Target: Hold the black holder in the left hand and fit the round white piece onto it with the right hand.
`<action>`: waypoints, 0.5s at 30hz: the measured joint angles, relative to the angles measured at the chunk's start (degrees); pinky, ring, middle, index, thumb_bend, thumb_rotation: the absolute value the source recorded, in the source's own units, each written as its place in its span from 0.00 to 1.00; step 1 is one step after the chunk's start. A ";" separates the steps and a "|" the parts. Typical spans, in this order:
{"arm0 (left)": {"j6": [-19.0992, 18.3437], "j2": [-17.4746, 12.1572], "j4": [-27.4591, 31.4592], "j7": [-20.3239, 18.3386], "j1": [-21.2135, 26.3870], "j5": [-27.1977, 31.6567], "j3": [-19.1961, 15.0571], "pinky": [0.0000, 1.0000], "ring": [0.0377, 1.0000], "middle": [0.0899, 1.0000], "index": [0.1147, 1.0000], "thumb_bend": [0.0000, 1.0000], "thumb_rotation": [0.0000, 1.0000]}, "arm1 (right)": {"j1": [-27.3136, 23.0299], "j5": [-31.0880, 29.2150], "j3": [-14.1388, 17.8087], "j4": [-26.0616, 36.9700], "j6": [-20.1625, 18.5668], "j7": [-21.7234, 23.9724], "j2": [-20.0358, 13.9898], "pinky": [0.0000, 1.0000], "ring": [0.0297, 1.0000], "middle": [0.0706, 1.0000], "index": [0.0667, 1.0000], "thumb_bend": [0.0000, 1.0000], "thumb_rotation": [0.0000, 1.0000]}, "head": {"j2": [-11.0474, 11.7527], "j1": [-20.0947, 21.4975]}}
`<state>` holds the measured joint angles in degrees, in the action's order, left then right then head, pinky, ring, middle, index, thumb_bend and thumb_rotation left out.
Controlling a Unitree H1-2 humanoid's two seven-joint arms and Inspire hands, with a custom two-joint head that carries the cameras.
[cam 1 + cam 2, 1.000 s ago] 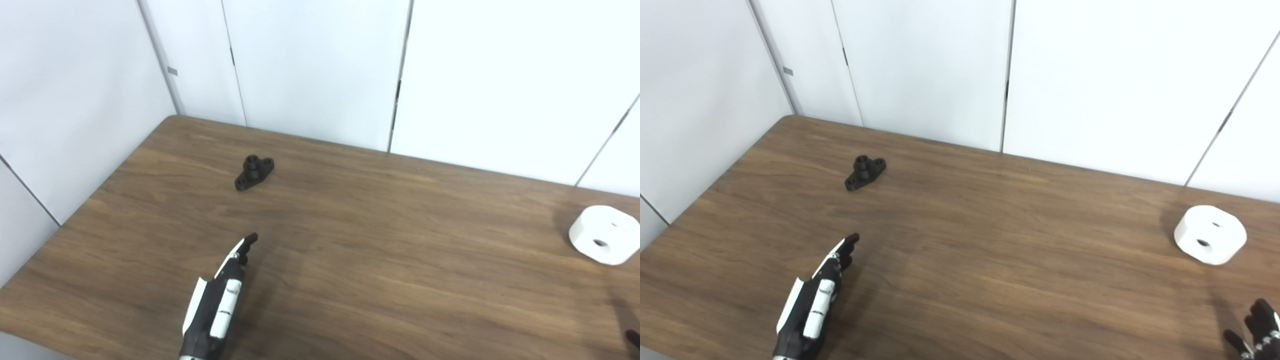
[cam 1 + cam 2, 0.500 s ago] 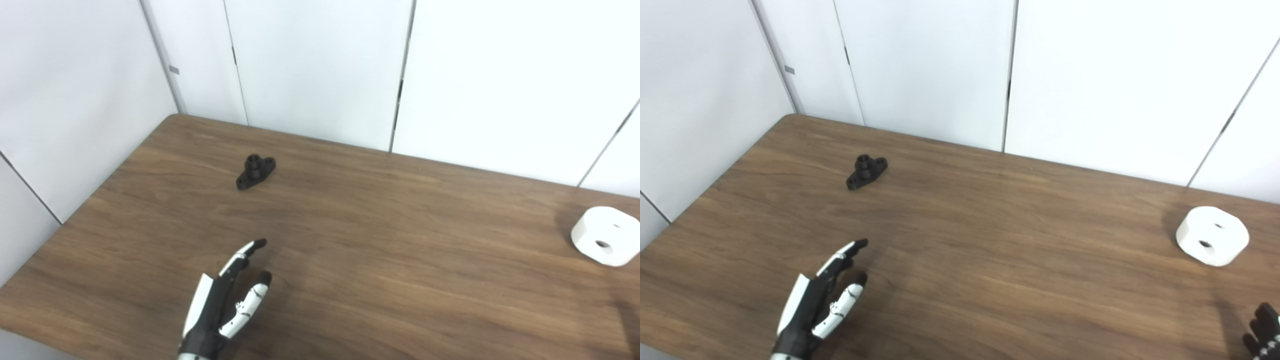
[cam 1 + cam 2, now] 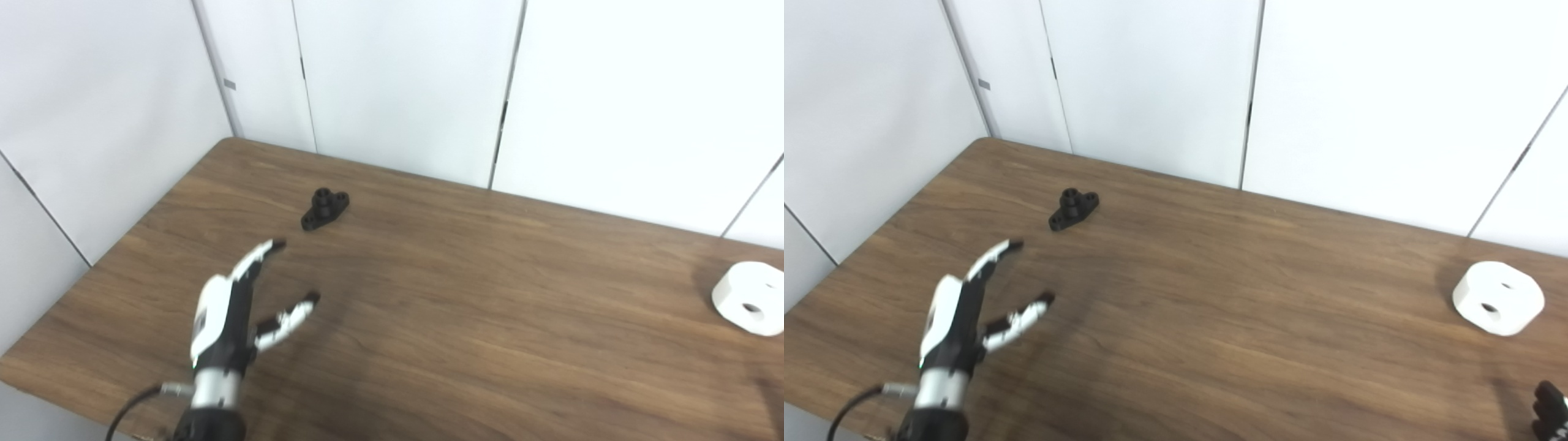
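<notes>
only black holder (image 3: 324,208), uncontained

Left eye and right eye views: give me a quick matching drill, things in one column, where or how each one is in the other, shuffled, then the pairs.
Things:
1. black holder
2. round white piece
3. left robot hand
4. right robot hand

Places or states:
A. only its tips show at the bottom right corner
B. open, raised over the near left of the table
C. far left of the table
D. near the right edge

Pairs: 1-C, 2-D, 3-B, 4-A

left hand (image 3: 233,312) spread, empty | black holder (image 3: 324,208) ahead, apart | round white piece (image 3: 747,298) far right, slightly blurred
</notes>
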<state>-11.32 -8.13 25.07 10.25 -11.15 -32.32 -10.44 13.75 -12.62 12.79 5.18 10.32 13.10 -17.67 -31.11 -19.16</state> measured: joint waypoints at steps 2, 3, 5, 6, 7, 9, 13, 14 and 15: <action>-1.83 0.08 -1.62 0.56 3.40 -2.50 -0.33 0.87 0.93 0.90 0.81 0.74 0.34 | 0.15 0.00 -0.04 0.23 0.01 0.00 0.01 1.00 0.97 0.96 0.92 0.71 1.00 | -0.09 -0.09; -2.21 0.00 -2.04 0.65 4.40 -3.61 -0.34 0.84 0.91 0.90 0.81 0.75 0.35 | 0.19 0.00 -0.04 0.36 0.01 0.00 0.01 1.00 0.97 0.96 0.92 0.71 1.00 | -0.09 -0.09; -3.31 -0.19 -3.70 0.72 6.25 -5.33 -0.33 0.82 0.90 0.89 0.80 0.75 0.37 | 0.50 -0.02 -0.04 0.69 0.00 -0.01 0.08 0.98 0.97 0.95 0.92 0.72 1.00 | -0.26 -0.09; -3.81 -0.30 -4.68 0.83 6.91 -5.75 -0.39 0.83 0.90 0.88 0.80 0.76 0.36 | 0.61 -0.02 -0.04 0.79 0.00 -0.02 0.11 0.98 0.97 0.96 0.92 0.73 1.00 | -0.35 0.00; -3.98 -0.56 -6.04 0.88 7.64 -6.11 -0.39 0.83 0.90 0.88 0.79 0.76 0.36 | 0.69 -0.01 -0.03 0.85 0.00 -0.04 0.11 0.98 0.97 0.96 0.93 0.73 1.00 | -0.35 0.00; -4.30 -1.24 -8.56 0.95 8.79 -6.69 -0.33 0.84 0.91 0.88 0.78 0.77 0.36 | 0.75 0.03 -0.02 0.85 -0.01 -0.07 0.10 0.99 0.98 0.96 0.93 0.74 1.00 | -0.35 0.00; -6.14 -3.06 -13.61 0.95 12.02 -9.01 0.66 0.88 0.91 0.87 0.77 0.79 0.40 | 1.09 0.22 0.02 0.86 0.06 -0.09 0.08 1.00 0.99 0.97 0.94 0.76 1.00 | -0.62 0.00; -6.41 -3.85 -15.43 0.96 13.09 -9.96 1.34 0.90 0.91 0.87 0.76 0.80 0.40 | 1.11 0.31 0.02 0.88 0.06 -0.11 0.08 1.00 0.99 0.98 0.94 0.77 1.00 | -0.62 0.09; -6.65 -4.31 -16.41 0.99 13.85 -10.66 1.78 0.90 0.90 0.86 0.76 0.80 0.40 | 1.12 0.36 0.02 0.91 0.06 -0.16 0.09 1.00 0.99 0.97 0.94 0.77 1.00 | -0.70 0.18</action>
<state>-17.98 -12.44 8.66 11.24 2.70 -42.98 -8.66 14.87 -12.26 12.81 6.09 10.38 12.94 -17.58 -31.82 -18.99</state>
